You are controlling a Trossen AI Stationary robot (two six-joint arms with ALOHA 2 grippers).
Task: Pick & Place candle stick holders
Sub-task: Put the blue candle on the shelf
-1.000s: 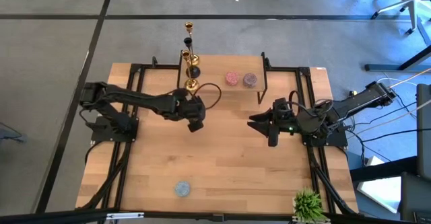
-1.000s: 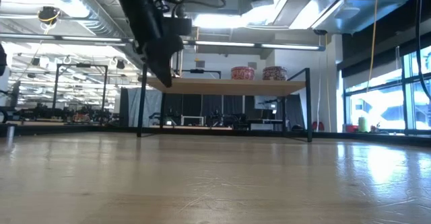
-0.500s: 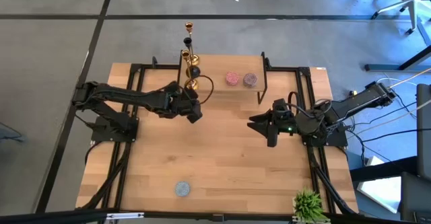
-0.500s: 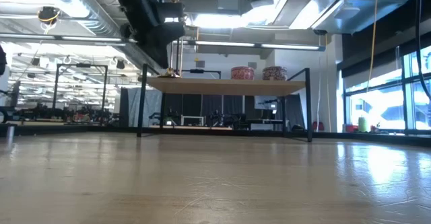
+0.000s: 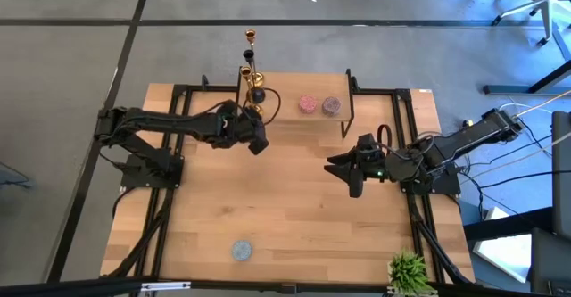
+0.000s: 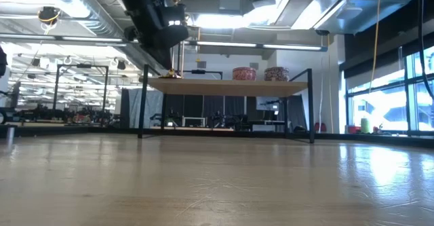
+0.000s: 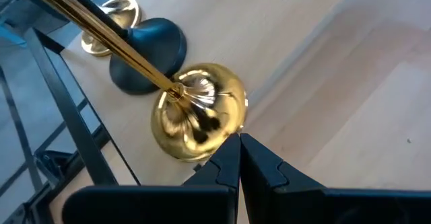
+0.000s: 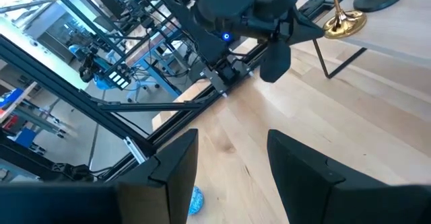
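Three candle stick holders point(image 5: 252, 81) and two jars point(image 5: 318, 105) on the shelf point(image 5: 294, 119)

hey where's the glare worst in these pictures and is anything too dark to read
Low view: bright ceiling lights wash out the top, and the left claw is a dark silhouette against them. Left wrist view: the shiny gold candlestick's round base carries strong mirror reflections, yet stays sharp. High view: evenly lit; the wooden table shows little glare. Right wrist view: the right claw is dark but readable.

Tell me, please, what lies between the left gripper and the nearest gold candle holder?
Nothing. In the left wrist view the left gripper, jaws shut, sits right at the gold candle holder's round base.
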